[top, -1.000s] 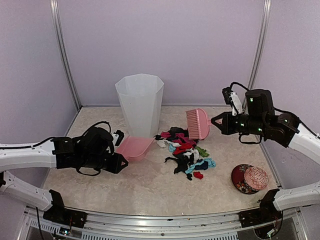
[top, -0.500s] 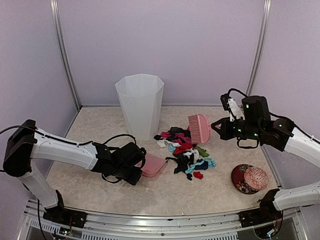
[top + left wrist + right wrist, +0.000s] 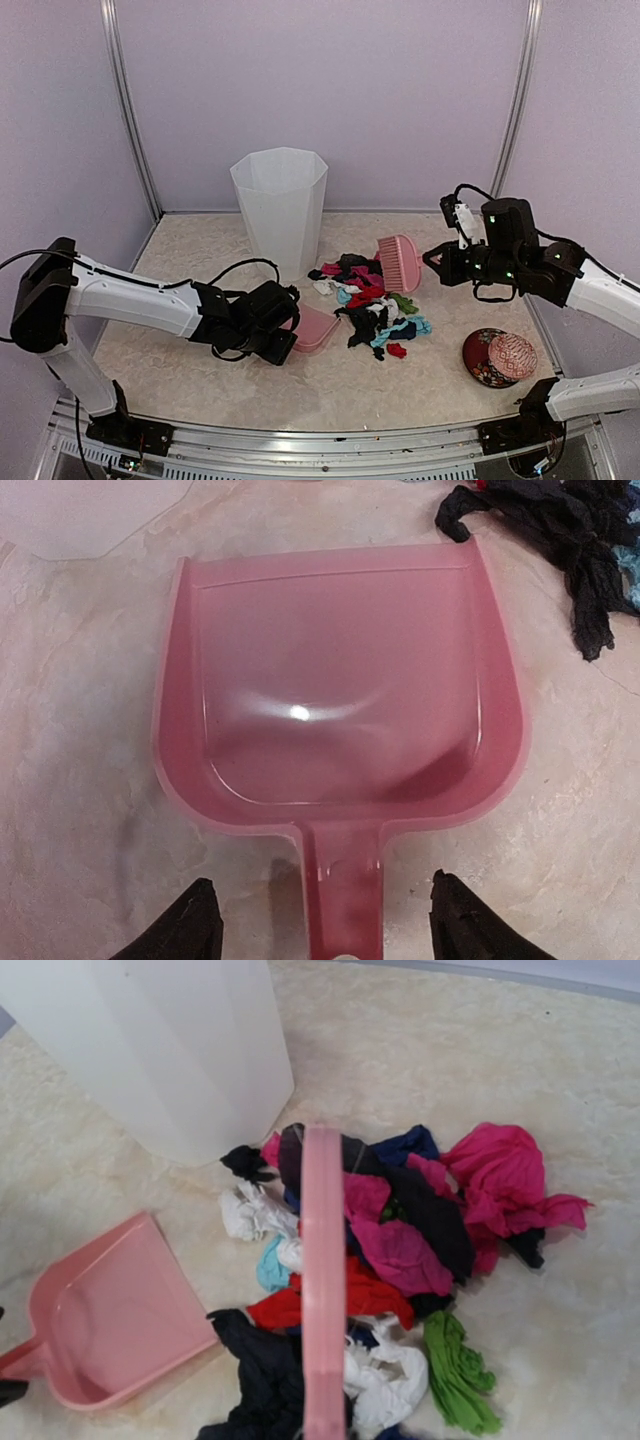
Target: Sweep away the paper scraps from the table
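Broadly, stage: the collecting stroke was judged not yet made, since no scrap lay in the pan.
Paper scraps: the small crumpled paper scraps [image 3: 370, 305] in magenta, black, white, teal, green and red lay heaped mid-table on the beige marble-speckled table [image 3: 200, 400], just right of the tall white faceted plastic bin [image 3: 279, 205].
Dustpan: the translucent pink plastic dustpan [image 3: 340, 680] lay flat, its open lip facing the heap and close to the nearest black scrap, so that swept pieces could slide straight in.
Left gripper: the left gripper [image 3: 325, 925] straddled the pan's handle. A gap showed on each side of the handle at the fingertips, and any clamping further back was out of frame, so its grip could not be determined.
Brush: the pink plastic hand brush [image 3: 400, 262] was tilted over the far right edge of the heap, opposite the pan, placing the scraps between the two tools.
Right gripper: the right gripper [image 3: 432, 258] was clamped on the brush, which it held clear of the table.
Bystander: a round red patterned dish [image 3: 498, 357] stood well apart, near the right front.
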### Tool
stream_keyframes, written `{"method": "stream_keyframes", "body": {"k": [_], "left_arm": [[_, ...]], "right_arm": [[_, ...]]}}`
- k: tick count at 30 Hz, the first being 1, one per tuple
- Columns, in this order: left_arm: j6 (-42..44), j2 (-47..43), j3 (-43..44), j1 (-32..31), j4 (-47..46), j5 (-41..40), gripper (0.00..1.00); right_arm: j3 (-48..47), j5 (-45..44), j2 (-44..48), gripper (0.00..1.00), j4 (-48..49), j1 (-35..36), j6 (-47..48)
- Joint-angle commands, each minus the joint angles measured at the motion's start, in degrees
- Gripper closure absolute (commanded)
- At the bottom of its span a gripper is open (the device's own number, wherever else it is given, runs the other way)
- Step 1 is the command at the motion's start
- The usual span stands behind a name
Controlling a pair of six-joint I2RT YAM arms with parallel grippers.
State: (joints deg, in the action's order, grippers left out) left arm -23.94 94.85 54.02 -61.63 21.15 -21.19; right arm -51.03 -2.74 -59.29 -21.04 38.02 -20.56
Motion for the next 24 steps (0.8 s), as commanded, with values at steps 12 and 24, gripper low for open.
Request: {"method": "stream_keyframes", "body": {"k": [12,24], "left_arm": [[-7.4,-13.7,-21.7,-6.2,-27.7,-5.9,0.16],[-2.2,-5.2,-23.2,-7.0,-40.3,-9.8,0.34]], "right_arm": [[2.1,1.3,0.5,1.00,5.1,-1.1,-0.5],[3.6,1.0,1.8,1.00,4.5,-1.2,-1.9]]}}
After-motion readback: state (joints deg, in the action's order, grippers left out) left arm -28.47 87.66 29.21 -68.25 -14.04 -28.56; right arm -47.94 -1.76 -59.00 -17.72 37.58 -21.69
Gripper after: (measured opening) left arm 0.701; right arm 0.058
